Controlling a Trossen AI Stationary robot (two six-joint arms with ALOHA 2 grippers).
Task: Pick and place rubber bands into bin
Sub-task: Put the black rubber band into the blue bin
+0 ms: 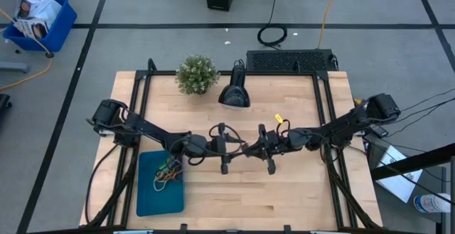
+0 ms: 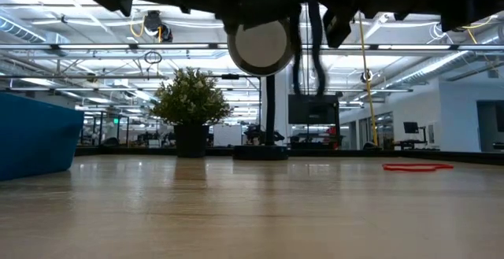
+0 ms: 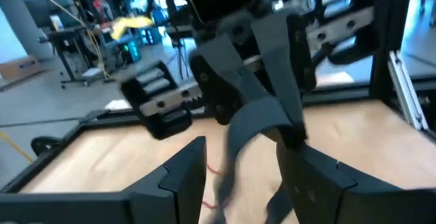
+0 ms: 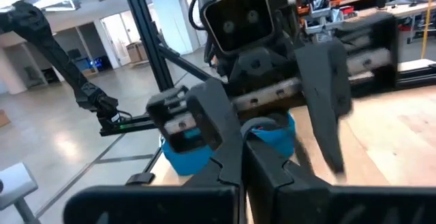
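Wooden table (image 1: 298,191) from above: we see the bin (image 1: 160,195) at 7 o'clock holding rubber bands (image 1: 168,171); left gripper (image 1: 237,147) released, right gripper (image 1: 254,149) clenched on a dark band, meeting mid-table. Level: a plant (image 2: 189,109) at 10 o'clock, lit workshop behind.

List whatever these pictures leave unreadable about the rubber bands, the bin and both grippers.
- Rubber bands in the bin: high view, a tangled pile too small to count.
- Bin: low view, cut off by the picture's edge; its contents are hidden behind its wall.
- Left gripper and right gripper: high view, too small and dark to show whether either holds a band.
- Red band: left wrist view, blurred and partly hidden by the fingers.
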